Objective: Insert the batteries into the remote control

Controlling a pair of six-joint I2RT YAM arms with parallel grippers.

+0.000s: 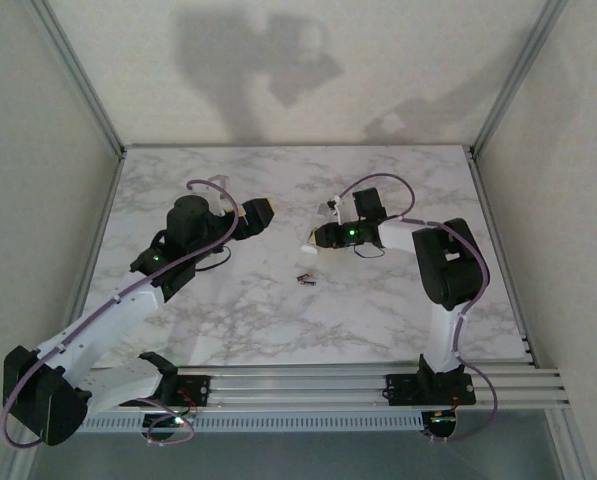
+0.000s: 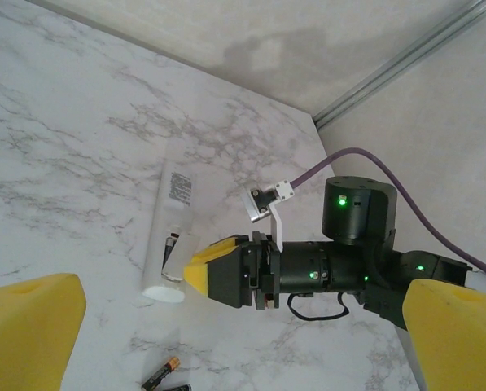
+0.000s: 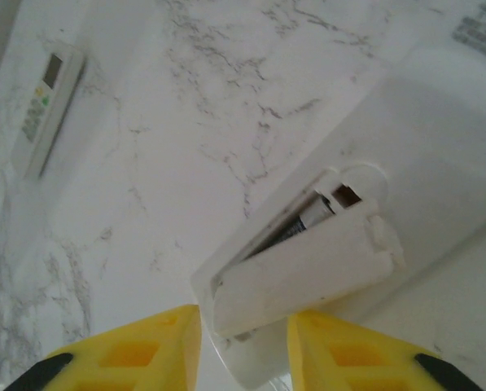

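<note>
Two batteries (image 1: 305, 278) lie loose on the marble bench (image 1: 228, 320), nearest the arm bases. Just beyond them, the right claw (image 3: 244, 349) stands slightly apart at the end of the white remote control (image 3: 438, 163), whose battery cover (image 3: 299, 277) sits ajar. Farther back and left, the left claw (image 1: 257, 213) gapes wide, holding nothing.

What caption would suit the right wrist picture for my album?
The right gripper straddles a white remote whose battery cover sits ajar over a battery; a second remote lies beyond.
</note>
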